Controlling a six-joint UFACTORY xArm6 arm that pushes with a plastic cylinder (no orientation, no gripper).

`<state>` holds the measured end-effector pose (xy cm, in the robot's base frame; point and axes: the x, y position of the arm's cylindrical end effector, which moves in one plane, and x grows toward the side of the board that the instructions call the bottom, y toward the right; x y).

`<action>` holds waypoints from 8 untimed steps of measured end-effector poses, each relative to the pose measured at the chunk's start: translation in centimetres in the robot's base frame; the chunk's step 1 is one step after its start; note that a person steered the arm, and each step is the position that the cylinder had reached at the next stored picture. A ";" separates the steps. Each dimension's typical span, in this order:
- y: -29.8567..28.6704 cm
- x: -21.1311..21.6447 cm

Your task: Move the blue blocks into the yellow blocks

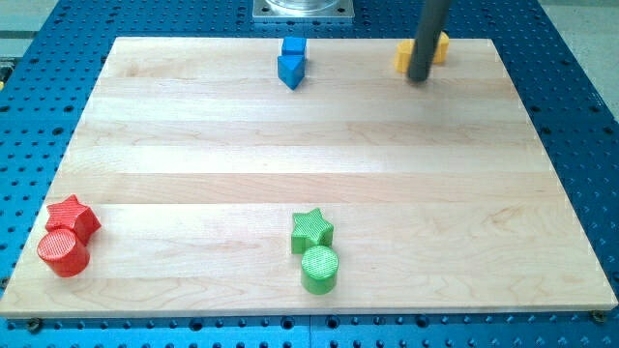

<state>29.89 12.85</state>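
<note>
Two blue blocks sit touching near the view's top centre: a blue cube [294,46] and, just below it, a blue block with a pointed lower end [290,70]. Two yellow blocks [405,56] lie at the top right, mostly hidden behind the dark rod; one part shows to the rod's left, another [441,45] to its right. My tip [419,77] rests on the board just below the yellow blocks, well to the right of the blue blocks.
A green star [311,229] and a green cylinder [320,269] sit at the bottom centre. A red star [73,217] and a red cylinder [64,252] sit at the bottom left. The wooden board [309,174] lies on a blue perforated table.
</note>
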 end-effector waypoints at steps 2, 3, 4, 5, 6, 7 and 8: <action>-18.7 3.0; -26.1 1.3; -20.2 -1.0; -10.4 -1.2; -11.6 -1.3; -20.9 -4.1; -23.9 -8.5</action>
<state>21.38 -11.02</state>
